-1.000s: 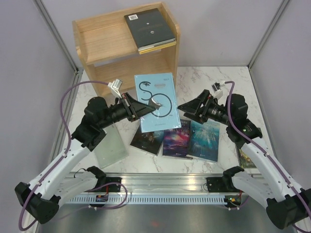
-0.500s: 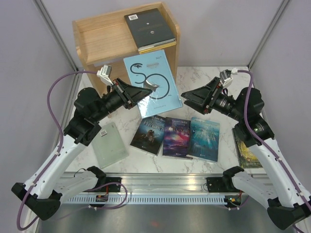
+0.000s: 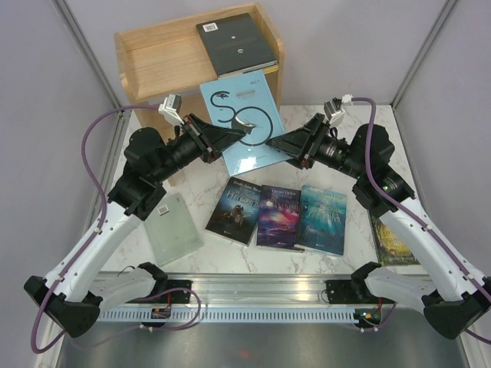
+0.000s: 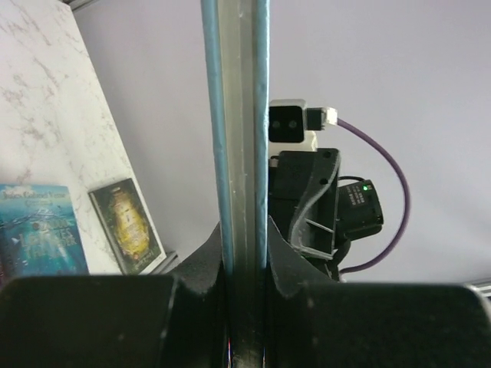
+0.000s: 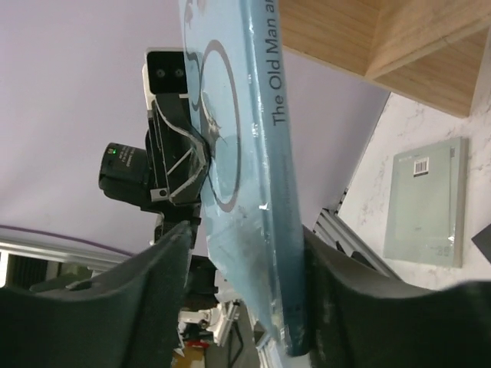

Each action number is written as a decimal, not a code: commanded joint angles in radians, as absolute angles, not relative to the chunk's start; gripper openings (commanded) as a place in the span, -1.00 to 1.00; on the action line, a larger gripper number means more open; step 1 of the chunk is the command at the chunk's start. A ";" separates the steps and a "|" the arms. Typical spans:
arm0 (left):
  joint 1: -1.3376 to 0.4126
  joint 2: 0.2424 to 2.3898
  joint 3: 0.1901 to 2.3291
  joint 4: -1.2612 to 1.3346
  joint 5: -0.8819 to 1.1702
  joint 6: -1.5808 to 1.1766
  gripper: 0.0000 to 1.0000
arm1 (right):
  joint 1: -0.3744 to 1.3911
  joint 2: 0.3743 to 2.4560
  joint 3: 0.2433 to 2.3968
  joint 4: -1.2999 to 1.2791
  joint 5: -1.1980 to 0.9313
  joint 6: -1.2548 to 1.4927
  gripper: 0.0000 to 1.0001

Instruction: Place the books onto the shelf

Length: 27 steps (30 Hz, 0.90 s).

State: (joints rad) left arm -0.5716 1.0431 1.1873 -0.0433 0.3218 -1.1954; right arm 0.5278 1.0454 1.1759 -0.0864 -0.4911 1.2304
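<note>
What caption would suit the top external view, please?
Left gripper clamps a light blue, black-swirled hardcover in front of the light wooden shelf; right gripper straddles it.

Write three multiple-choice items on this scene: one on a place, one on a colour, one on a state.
1. Where is the black book?
A. lying on top of the shelf
B. on its lower tier
C. standing on end inside it

2. What colour is the cover of the book raised in front of the shelf?
A. yellow
B. light blue with a black swirl
C. red

3. What is the left claw doing?
A. shut on the blue book
B. open and empty
C. shut on nothing

Answers:
1 A, as the top view shows it flat on the top board.
2 B, as the cover faces the top camera.
3 A, as the left wrist view shows the book's edge pinched between the fingers.
</note>
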 commanded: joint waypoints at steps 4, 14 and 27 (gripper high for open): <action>-0.574 1.029 1.289 0.087 0.285 -1.229 -0.95 | 0.584 1.111 1.299 0.017 -0.451 1.246 -0.36; -0.574 1.046 1.457 -0.129 0.261 -1.100 -0.31 | 0.594 1.199 1.440 0.017 -0.422 1.290 -1.00; -0.572 0.922 1.586 -0.523 0.043 -0.824 0.85 | 0.466 1.520 1.866 -0.089 -0.511 1.344 -1.00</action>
